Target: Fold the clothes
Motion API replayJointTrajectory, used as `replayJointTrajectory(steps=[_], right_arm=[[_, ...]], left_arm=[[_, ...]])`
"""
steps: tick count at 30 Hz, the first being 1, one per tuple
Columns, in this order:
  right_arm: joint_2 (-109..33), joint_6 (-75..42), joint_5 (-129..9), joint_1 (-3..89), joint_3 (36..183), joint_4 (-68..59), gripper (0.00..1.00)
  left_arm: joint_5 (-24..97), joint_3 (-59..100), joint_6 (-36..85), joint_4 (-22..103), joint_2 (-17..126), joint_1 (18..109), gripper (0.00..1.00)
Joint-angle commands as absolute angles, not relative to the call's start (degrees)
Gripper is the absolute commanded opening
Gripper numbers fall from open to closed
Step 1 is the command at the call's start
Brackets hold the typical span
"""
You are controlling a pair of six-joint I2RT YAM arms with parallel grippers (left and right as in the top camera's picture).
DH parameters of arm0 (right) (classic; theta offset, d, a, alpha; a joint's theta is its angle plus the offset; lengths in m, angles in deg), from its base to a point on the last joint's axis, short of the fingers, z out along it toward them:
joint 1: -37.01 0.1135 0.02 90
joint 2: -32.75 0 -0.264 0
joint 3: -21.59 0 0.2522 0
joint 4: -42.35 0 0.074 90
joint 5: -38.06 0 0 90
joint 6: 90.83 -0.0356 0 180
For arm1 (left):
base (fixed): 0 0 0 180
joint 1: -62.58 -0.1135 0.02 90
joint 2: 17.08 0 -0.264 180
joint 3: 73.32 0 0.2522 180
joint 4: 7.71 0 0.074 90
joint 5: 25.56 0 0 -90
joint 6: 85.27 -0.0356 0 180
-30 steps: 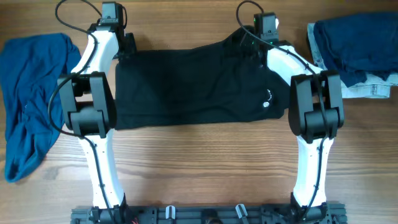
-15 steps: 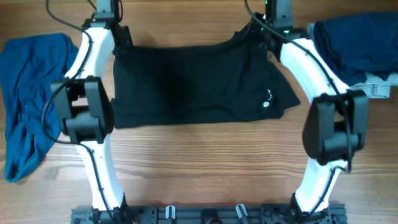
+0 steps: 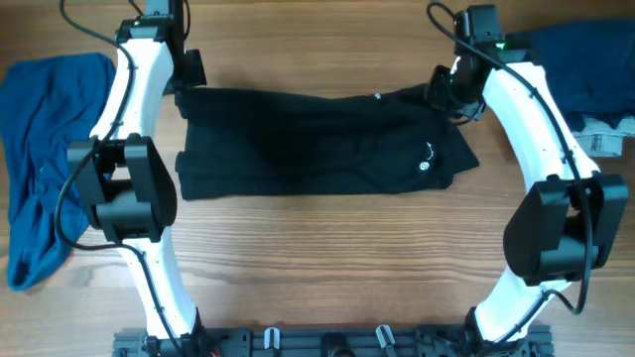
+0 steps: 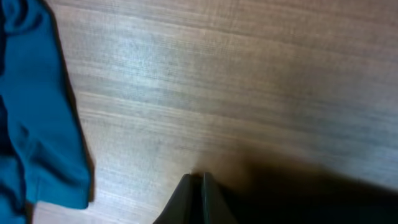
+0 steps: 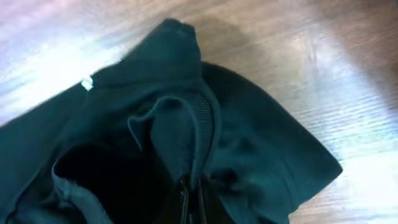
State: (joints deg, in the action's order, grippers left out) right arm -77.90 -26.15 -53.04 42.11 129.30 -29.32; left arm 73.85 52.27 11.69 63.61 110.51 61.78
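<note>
A wooden table (image 3: pixel 317 258) is seen from above, with a black shirt (image 3: pixel 308 149) spread, with its far edge held up, across the far middle as a wide, wrinkled band. The table's bare boards are shown on the near side of the shirt.

Left of the shirt, and apart from it, a bright-blue garment (image 3: pixel 50 149) is heaped loosely, running from the far edge down towards the near side. Right of the shirt, at the far corner, a dark blue pile (image 3: pixel 585 69) is laid over a paler grey-blue piece of cloth (image 3: pixel 607 137).

Two white arms are stretched along the shirt's sides: the left arm (image 3: pixel 129 99) by its left edge, the right arm (image 3: pixel 536 109) by its right edge.

The left gripper (image 4: pixel 200 186) is placed at the shirt's far left corner. Its fingers are pressed together; whether cloth is pinched between them cannot be told from the blurred wrist view.

The right gripper (image 5: pixel 191 186) is set at the shirt's far right corner, its fingers closed on a raised fold of the black cloth.

A small round white logo (image 3: pixel 425 167) is printed near the shirt's right end. A tiny white tag (image 5: pixel 87 84) is seen on the shirt's far edge.
</note>
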Motion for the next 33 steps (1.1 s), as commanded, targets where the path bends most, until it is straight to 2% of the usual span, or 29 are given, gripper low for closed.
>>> replayJointTrajectory(steps=[1,12,13,14,16,19,23,26,27,30,33], right_arm=[[-76.4,-24.8,-53.4,41.9,125.6,-30.3,0.04],[-76.4,-24.8,-50.2,41.8,121.9,-35.2,0.05],[-76.4,-24.7,-50.2,41.8,121.9,-35.2,0.13],[-76.4,-24.7,-50.2,41.8,121.9,-35.4,0.3],[-76.4,-24.4,-50.2,41.8,121.9,-35.8,0.51],[-76.3,-23.6,-50.3,41.2,122.1,-36.1,0.54],[-74.0,-15.9,-59.4,37.7,127.0,-36.4,0.57],[-71.6,-2.1,-70.5,36.3,129.1,-36.4,0.82],[-71.4,-0.5,-71.3,36.3,129.1,-36.4,0.88],[-71.7,0.7,-71.1,36.3,129.0,-35.2,0.9],[-71.7,0.7,-71.1,36.3,129.0,-33.3,0.92]], left_arm=[[75.1,52.0,12.5,65.9,109.4,61.0,0.04],[75.2,51.7,14.4,72.4,109.4,56.1,0.04],[74.8,51.7,14.4,72.8,109.4,56.1,0.13],[74.1,51.7,14.4,73.4,109.4,56.1,0.22],[72.5,51.7,14.2,75.5,109.4,56.1,0.45],[71.5,51.7,14.2,80.3,109.4,56.1,0.53],[69.8,51.8,14.4,85.0,109.4,55.9,0.55],[65.0,51.8,14.0,84.5,109.4,55.1,0.62],[63.5,51.8,13.9,84.0,109.4,54.4,0.66],[53.9,51.7,6.6,83.7,109.4,52.1,0.72],[51.9,50.5,3.1,83.0,109.4,51.0,0.75]])
